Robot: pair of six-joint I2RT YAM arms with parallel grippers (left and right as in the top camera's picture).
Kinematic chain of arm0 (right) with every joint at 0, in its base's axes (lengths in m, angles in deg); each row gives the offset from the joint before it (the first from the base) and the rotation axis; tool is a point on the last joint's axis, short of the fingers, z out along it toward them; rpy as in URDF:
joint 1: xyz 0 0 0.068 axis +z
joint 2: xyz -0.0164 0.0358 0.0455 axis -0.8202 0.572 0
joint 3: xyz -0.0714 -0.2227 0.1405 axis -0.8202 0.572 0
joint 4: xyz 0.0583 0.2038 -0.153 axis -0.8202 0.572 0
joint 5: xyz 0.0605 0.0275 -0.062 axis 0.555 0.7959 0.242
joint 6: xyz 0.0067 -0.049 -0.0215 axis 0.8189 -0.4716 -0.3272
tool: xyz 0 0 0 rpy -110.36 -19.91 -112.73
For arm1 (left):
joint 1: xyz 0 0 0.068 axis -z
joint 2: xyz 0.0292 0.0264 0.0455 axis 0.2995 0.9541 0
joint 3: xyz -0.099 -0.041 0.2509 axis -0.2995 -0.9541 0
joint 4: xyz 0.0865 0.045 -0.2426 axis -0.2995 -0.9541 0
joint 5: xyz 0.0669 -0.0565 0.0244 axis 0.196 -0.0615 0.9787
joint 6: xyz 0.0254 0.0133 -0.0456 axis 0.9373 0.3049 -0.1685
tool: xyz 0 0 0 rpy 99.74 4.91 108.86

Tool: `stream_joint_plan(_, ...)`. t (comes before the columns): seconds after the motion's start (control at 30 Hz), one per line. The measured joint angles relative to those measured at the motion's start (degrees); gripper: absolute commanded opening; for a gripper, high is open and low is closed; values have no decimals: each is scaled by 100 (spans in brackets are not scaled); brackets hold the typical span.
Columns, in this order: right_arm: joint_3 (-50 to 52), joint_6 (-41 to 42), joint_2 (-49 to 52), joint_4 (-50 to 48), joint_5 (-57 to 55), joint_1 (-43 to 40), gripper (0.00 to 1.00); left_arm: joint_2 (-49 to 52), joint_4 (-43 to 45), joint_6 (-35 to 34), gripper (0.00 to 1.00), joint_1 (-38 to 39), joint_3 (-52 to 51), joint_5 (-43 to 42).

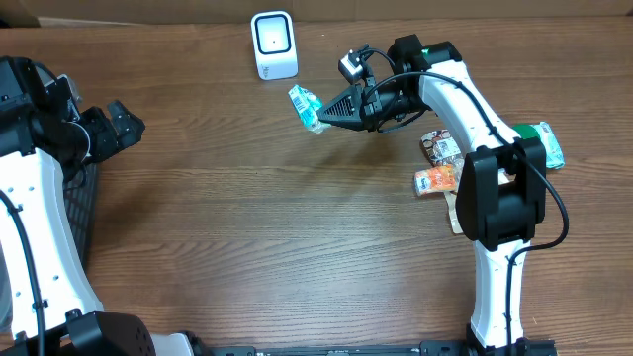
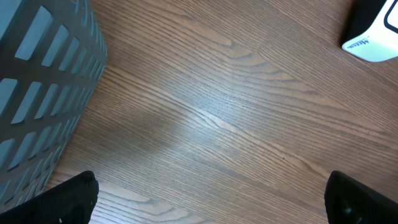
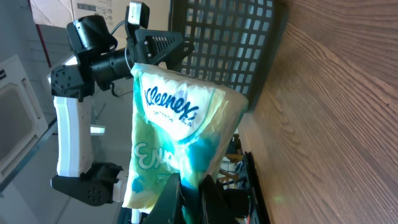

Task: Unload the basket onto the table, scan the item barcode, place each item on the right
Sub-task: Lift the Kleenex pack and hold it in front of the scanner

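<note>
Under everything, table: brown wood with fine grain lines, flat, a little shine in the middle.
Right arm: white shells with black joints; it reaches from the near right side to the far middle of the table.
Left arm: same build, it stands at the left edge.
Basket: grey plastic with rows of oblong slots and a rounded corner, beside the left arm.
Scanner: small white box with rounded corners, upright at the far edge of the table.
Right gripper: the jaws are pressed together on the near-right end of the tissue pack, and it points to the left.
Left gripper: the jaws are spread fully wide with nothing between them; only the two black fingertips show in the left wrist view.
Tissue pack: soft crinkled plastic wrap, white and teal-green, with the word Kleenex facing the right wrist camera. It is in the air, near the scanner, to its near right. Its long axis runs diagonally in the overhead view, and the free end points about toward the scanner.
Packets: an orange one, a brown and white one and a green one lie near the elbow of the right arm.
</note>
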Motion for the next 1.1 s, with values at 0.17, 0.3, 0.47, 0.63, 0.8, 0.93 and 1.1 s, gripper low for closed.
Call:
stream_joint_plan(0.17, 0, -92, -33, 7, 15, 0, 4, 0, 0, 0, 100, 0, 0, 0)
stream_joint_plan(0.3, 0, -197, -155, 4, -74, 0, 4, 0, 0, 0, 100, 0, 0, 0)
stream_joint_plan(0.47, 0, -31, -341, 39, -1045, 13, 4, 0, 0, 0, 100, 0, 0, 0)
stream_joint_plan(0.63, -4, 708, -374, 57, -2975, 120, 4, 0, 0, 0, 100, 0, 0, 0)
stream_joint_plan(0.8, -118, 1449, -374, 310, -4380, 267, 4, 0, 2, 0, 100, 0, 0, 0)
stream_joint_plan(0.93, -813, 1943, -372, 675, -5451, 374, 4, 0, 0, 0, 100, 0, 0, -2)
stream_joint_plan(1.1, -2315, 2332, -378, 713, -6684, 651, 4, 0, 0, 0, 99, 0, 0, 0)
